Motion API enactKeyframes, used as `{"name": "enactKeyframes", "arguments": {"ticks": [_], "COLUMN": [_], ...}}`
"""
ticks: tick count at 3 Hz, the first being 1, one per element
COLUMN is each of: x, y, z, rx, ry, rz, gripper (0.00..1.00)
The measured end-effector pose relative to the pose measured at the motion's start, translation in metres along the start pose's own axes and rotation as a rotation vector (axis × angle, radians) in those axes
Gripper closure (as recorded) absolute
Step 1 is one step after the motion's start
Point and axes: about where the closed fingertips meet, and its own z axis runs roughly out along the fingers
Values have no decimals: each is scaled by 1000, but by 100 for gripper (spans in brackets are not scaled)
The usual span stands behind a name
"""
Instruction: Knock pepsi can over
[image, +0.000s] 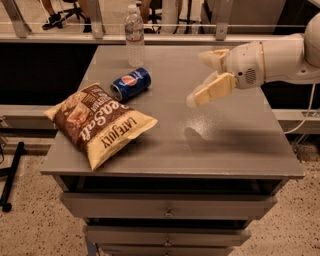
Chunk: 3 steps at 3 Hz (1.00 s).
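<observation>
pepsi can (131, 83) on its side on table (225, 145), gripper (198, 78) raised to its right, spread open, holding nothing

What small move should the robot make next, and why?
Probably just draw the end effector away to the right and stop. The pepsi can already lies on its side beside the chip bag. The end effector hangs open and empty above the table, well apart from the can.
</observation>
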Motion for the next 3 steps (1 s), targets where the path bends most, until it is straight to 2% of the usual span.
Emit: {"name": "enactKeyframes", "arguments": {"ticks": [1, 3], "x": [0, -3], "y": [-20, -41], "z": [-17, -42], "rx": [11, 31], "ry": [-60, -100], "rz": [-79, -184], "gripper": [0, 0]}}
